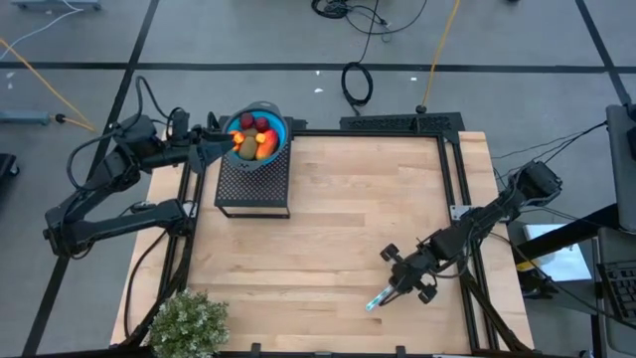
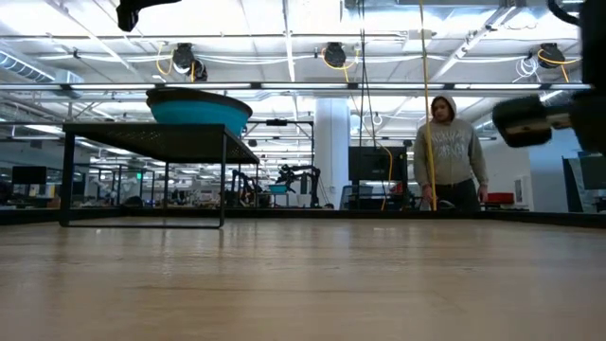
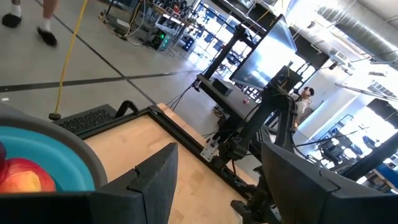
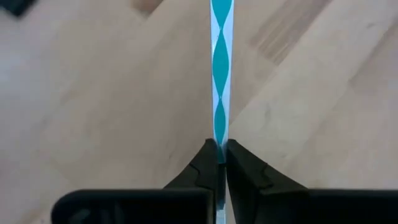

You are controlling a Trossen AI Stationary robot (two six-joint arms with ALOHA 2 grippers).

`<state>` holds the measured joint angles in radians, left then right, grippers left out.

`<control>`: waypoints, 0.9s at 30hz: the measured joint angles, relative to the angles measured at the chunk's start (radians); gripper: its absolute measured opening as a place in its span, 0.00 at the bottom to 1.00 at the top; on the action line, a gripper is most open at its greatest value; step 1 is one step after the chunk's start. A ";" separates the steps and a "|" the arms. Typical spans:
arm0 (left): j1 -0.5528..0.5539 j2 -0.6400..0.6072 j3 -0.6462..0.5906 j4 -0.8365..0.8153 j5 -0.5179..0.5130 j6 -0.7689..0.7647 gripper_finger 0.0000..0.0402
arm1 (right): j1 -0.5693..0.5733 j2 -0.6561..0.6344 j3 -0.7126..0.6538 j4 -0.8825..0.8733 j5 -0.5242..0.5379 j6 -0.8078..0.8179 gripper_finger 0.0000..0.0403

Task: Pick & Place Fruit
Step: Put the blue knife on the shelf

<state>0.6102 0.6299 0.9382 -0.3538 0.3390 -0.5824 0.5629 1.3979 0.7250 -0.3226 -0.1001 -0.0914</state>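
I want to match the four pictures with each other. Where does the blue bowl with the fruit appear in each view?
High view: the blue bowl sits on the black stand, upper left of the table.
Low view: the bowl is on the stand, at the left.
Left wrist view: its rim shows at the lower left, with fruit inside.
Right wrist view: not in it.
Shared landmark: the black stand, in the high and low views.
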 joint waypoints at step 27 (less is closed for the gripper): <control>-0.376 0.188 0.000 0.001 -0.182 0.468 0.57 | -0.344 -0.003 0.514 -0.191 0.497 0.106 0.02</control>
<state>0.2342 0.8178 0.9382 -0.3527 0.1569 -0.1146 0.2193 1.3945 1.2388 -0.5133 0.3967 0.0145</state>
